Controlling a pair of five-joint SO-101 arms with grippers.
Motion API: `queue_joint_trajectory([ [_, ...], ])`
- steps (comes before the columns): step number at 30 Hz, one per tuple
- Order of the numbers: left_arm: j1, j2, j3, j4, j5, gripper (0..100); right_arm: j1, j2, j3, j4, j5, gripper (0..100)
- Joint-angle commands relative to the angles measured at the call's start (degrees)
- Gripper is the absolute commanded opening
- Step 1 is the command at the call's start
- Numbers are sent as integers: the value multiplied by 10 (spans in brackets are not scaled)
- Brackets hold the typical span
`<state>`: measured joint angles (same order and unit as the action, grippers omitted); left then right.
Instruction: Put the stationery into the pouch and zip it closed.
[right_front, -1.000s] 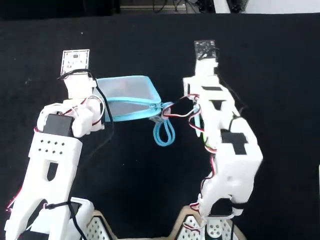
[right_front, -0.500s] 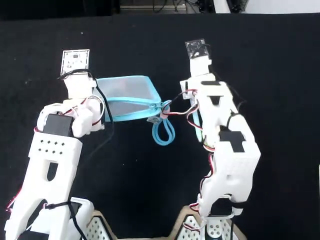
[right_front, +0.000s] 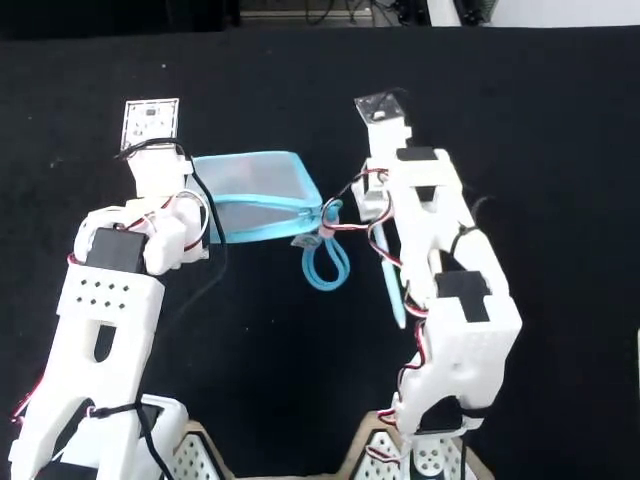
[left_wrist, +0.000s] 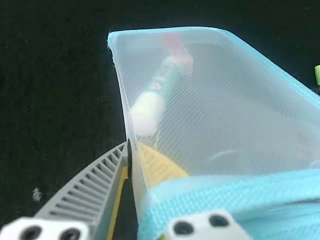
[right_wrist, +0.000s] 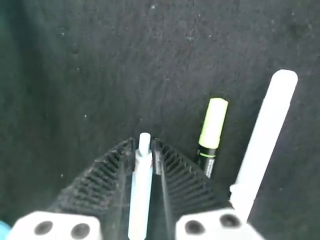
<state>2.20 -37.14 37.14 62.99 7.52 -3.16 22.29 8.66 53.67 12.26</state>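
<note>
pouch (left_wrist: 210, 115): soft and floppy, left tool (left_wrist: 129, 155) clamped on its edge
pen (right_wrist: 140, 185): light, stiff, probably slippery, right tool (right_wrist: 143, 147) pinched near one end

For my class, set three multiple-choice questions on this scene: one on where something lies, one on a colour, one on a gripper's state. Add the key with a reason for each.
1. Where is the yellow highlighter?
A) held by an arm
B) lying on the table
C) on top of an arm

2. What colour is the trim of the pouch?
A) light blue
B) red
C) black

3. The right gripper is:
A) open and empty
B) shut on the pouch
C) shut on a pen

Key: 1 B, it lies on the black surface beside a white marker; 2 A, the zip edge is light blue; 3 C, the pen is clamped between the jaws.
</note>
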Motion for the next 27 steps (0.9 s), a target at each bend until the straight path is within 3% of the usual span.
queue_joint_trajectory([
  [1,-9,2,15,-1,7,30,-8,-33,-52,41,0,74],
  [5,-9,2,15,-1,7,30,-8,-33,-77,106,0,165],
  [16,-9,2,15,-1,7,30,-52,31,-102,113,4,165],
  [27,-8,2,15,-2,7,30,9,106,-190,131,5,147],
])
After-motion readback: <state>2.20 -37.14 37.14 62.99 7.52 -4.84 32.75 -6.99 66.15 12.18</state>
